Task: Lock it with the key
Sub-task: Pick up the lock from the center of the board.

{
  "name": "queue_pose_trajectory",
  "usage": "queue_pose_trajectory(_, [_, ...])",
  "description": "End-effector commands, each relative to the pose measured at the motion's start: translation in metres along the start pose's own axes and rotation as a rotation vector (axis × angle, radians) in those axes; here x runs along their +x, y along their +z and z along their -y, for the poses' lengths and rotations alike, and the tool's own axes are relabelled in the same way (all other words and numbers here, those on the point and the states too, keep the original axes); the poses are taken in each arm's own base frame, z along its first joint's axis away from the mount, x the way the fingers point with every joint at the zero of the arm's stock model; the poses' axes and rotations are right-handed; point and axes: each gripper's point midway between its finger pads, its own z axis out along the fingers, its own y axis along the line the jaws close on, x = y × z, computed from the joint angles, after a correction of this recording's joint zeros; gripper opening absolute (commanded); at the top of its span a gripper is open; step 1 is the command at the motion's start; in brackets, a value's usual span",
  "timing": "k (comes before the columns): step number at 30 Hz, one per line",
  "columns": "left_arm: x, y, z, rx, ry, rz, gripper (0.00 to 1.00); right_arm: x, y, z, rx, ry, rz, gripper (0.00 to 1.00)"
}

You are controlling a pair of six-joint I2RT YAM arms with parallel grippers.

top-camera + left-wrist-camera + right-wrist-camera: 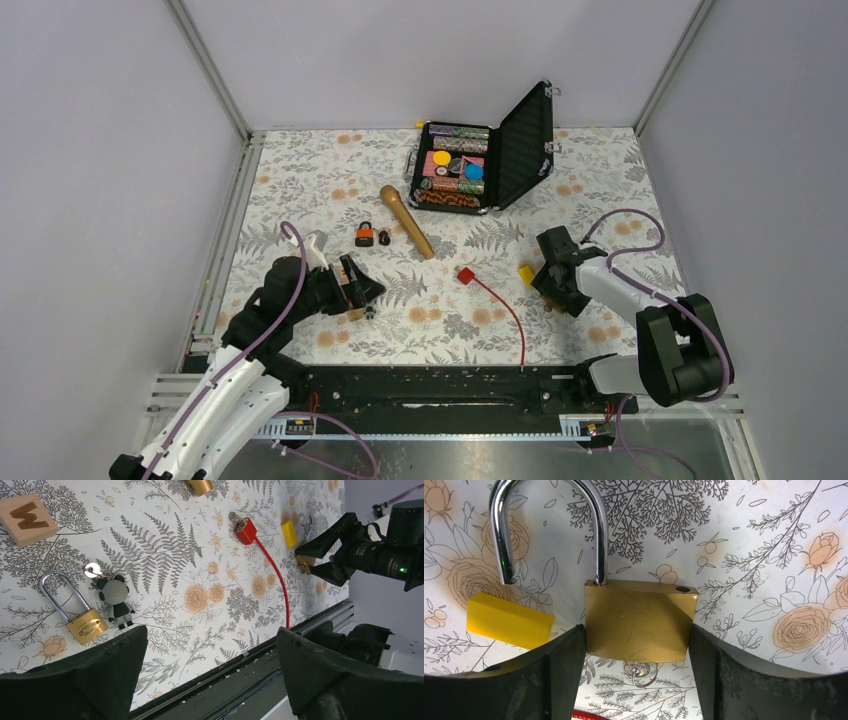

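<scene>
- The right jaws are pressed against the two flat sides of a brass padlock (640, 622), pinching its body between them.
- The shackle (599, 530) is open. One leg is seated in the body, and the other ends free, clear of its hole.
- A key (639, 670) with a small ring shows at the lower edge of the padlock body, at the keyhole end.
- A yellow block (506, 620) lies on the table (600, 180) just beside that padlock, and a red cable (280, 580) runs nearby.
- The left jaws are spread wide with nothing between them, over the table's near left part.
- Under the left jaws lie a small padlock (85, 625) with its shackle shut and a panda charm (117, 600) touching it. A wooden letter block (27, 517) sits near them.
- Further back are an orange padlock (365, 236), a wooden pin (406, 220) and an open black case (520, 140).
</scene>
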Motion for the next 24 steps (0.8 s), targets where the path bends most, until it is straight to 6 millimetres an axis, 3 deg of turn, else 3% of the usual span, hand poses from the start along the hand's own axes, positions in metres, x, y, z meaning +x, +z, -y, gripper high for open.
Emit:
queue_pose_trajectory(1, [-0.006,0.001,0.012,0.062,0.025,0.017,0.99,-0.010,0.001,-0.009,0.011,0.059,0.016,0.75])
queue_pose_trajectory(9, [-0.004,0.002,0.014,0.076,0.025,0.004,0.99,-0.017,-0.011,-0.018,-0.070,0.098,0.051,0.46])
queue_pose_trajectory(17, [0.001,0.006,0.017,0.100,0.025,-0.034,0.99,-0.026,-0.073,-0.045,-0.393,0.228,0.056,0.45])
queue_pose_trajectory(24, [-0.004,0.005,0.039,0.217,0.039,-0.022,0.99,-0.029,-0.121,-0.079,-0.687,0.331,0.006,0.45])
